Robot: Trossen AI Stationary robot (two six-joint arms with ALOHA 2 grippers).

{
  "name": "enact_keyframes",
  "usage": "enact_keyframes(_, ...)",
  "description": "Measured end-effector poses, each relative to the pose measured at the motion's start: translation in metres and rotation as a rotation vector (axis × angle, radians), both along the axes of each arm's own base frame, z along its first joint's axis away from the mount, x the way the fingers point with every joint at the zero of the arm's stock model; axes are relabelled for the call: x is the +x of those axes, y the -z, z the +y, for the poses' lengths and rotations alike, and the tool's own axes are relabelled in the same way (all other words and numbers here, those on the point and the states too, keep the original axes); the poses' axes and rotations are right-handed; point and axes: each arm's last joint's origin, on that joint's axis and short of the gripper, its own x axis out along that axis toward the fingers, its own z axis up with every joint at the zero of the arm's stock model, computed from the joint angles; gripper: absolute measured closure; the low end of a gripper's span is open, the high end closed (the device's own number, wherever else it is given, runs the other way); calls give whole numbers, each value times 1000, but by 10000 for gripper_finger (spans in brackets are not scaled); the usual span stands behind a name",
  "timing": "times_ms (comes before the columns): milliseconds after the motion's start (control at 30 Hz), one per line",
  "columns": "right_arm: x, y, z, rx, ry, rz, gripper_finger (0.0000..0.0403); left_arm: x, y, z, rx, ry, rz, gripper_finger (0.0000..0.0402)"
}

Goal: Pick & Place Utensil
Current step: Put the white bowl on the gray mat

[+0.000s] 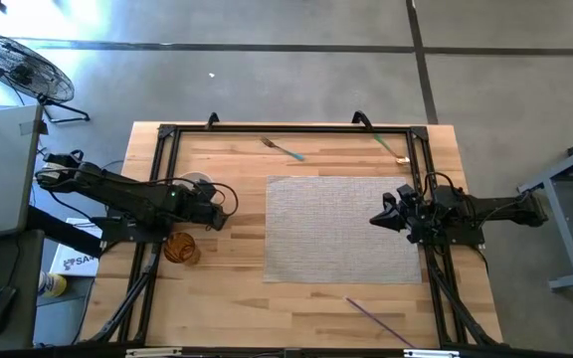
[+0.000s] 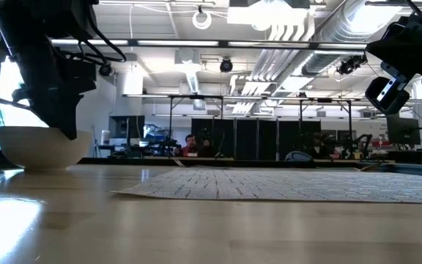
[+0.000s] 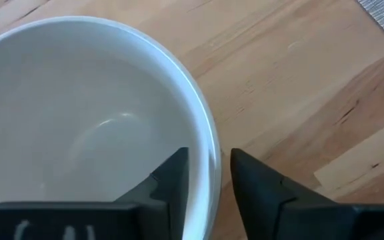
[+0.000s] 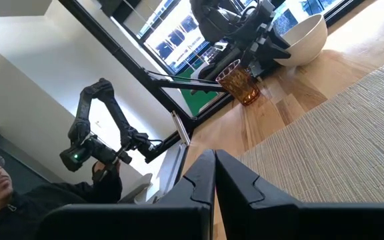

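Fingers [image 3: 172,180] of left gripper [image 3: 209,183] astride white bowl [image 3: 79,113] rim; fork [image 1: 283,149] well apart

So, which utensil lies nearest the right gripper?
The green-handled one at the far right corner, just behind the right gripper; the fork and purple one lie farther.

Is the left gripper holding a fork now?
No. The left gripper has its fingers on either side of the white bowl's rim, and the fork lies apart on the table.
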Motion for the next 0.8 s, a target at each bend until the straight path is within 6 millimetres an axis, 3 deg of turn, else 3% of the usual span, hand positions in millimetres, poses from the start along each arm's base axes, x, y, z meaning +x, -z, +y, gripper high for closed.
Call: enact_keyframes(800, 0, 0, 0, 0, 0, 0, 398, 0, 0, 0, 6, 6, 3, 395)
